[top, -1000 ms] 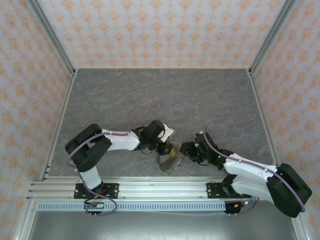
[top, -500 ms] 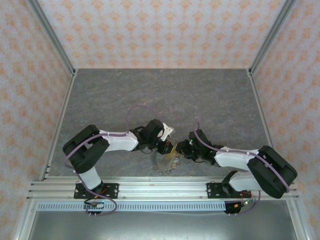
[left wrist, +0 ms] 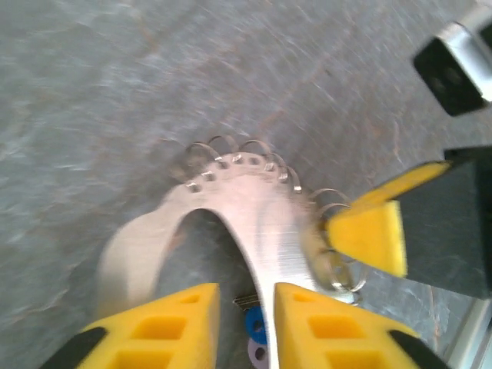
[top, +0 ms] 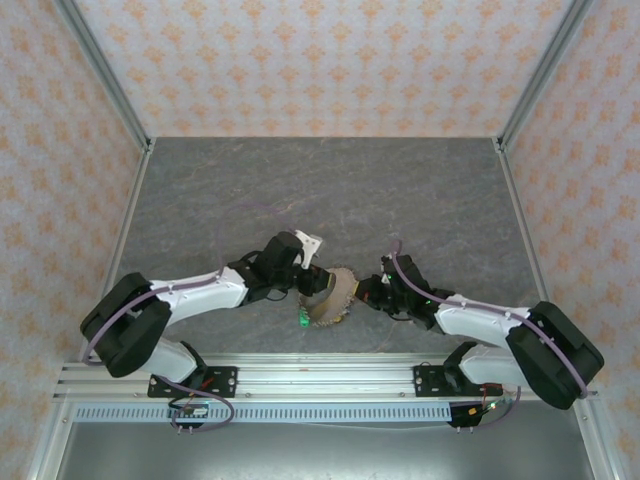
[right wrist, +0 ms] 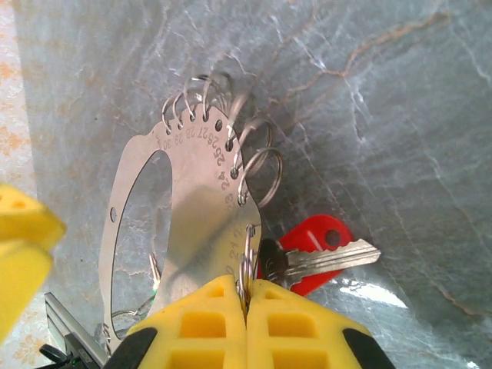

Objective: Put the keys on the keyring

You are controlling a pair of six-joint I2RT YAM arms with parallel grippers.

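Closest to my right wrist camera, my right gripper (right wrist: 247,296) has its yellow fingers pressed flat together. They pinch one of the small wire rings on the edge of the keyring (right wrist: 196,207), a flat metal plate with a big oval cut-out and numbered holes around its rim. Just right of that pinch a red key (right wrist: 307,234) lies against the plate's edge with its metal blade pointing away to the right. I cannot tell whether it is threaded on the ring.

At my left wrist camera, my left gripper (left wrist: 246,296) has its fingers parted a little. One arm of the plate runs down into the gap near the right-hand finger, with clear space on the other side, so nothing is clamped there. A blue key (left wrist: 256,327) head shows deep between those fingers, blurred.

Further out, the plate curves away from both grippers with its row of wire rings fanned along the outer edge.

From above, the keyring sits between my two grippers, near the front edge of the table (top: 400,190), and a green key (top: 302,320) lies just below its left side. Beyond it the grey stone-patterned surface runs back to the patterned walls.
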